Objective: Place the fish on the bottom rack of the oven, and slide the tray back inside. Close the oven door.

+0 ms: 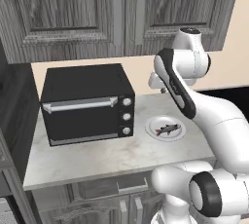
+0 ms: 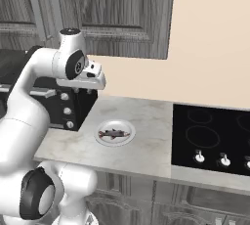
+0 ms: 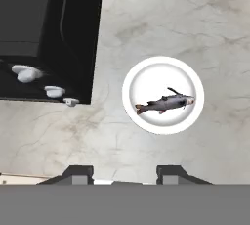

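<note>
The fish (image 3: 166, 104) is small, dark grey-brown and pale-bellied. It lies on a round white plate (image 3: 141, 72) on the marble counter. The fish (image 1: 168, 129) is to the right of the toaster oven, and in the right base view the fish (image 2: 113, 133) rests in the plate (image 2: 100, 140) about midway between the counter's front and back. My gripper (image 3: 124, 174) hangs high above the counter, pointing straight down, its fingers apart with nothing between them. The gripper (image 2: 84, 91) is above the plate (image 1: 151, 123), a little to its front left. The oven and its door are in view, but its bottom rack is out of view.
A black countertop toaster oven (image 1: 87, 103) with three knobs stands left of the plate. Dark wood wall cabinets (image 1: 116, 13) hang above. A black cooktop (image 2: 210, 138) is set into the counter (image 2: 146, 116) on the right. A dark tall unit (image 1: 12, 121) borders the counter's left end.
</note>
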You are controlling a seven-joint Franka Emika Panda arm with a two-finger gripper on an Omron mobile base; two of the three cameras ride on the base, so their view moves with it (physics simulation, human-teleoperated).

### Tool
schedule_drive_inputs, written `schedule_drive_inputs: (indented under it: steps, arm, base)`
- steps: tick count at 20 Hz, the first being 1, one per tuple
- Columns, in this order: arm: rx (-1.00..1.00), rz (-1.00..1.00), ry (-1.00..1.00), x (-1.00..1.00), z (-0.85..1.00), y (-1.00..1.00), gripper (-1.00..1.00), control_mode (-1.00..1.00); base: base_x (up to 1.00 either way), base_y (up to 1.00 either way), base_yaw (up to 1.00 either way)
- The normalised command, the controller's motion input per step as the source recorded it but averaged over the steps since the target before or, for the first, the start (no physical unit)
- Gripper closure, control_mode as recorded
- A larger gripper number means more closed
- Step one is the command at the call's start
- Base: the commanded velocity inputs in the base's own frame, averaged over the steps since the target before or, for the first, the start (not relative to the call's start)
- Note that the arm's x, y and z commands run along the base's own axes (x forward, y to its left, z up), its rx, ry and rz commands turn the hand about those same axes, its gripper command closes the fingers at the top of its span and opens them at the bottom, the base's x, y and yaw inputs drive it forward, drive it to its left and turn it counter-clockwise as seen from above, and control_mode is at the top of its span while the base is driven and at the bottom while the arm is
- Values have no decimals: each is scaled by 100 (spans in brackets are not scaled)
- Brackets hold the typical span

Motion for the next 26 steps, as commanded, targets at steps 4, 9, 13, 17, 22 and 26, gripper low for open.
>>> schedule_drive_inputs:
  steps: [4, 9, 13, 17, 22, 26]
  arm:
    - [2, 9, -2, -21, -4, -13, -100, -100]
    - [7, 36, -5, -18, -35, -63, -100, -100]
    - [0, 24, 0, -1, -21, -66, -100, -100]
    - [-1, 19, 11, 0, -26, -24, -100, -100]
    - [-4, 16, 2, 1, -16, -16, -100, -100]
    - [-13, 15, 0, 0, -50, -11, -100, -100]
  base:
    - [0, 0, 0]
    - [0, 0, 0]
    - [0, 0, 0]
    - [0, 0, 0]
    - [0, 0, 0]
    - [0, 0, 0]
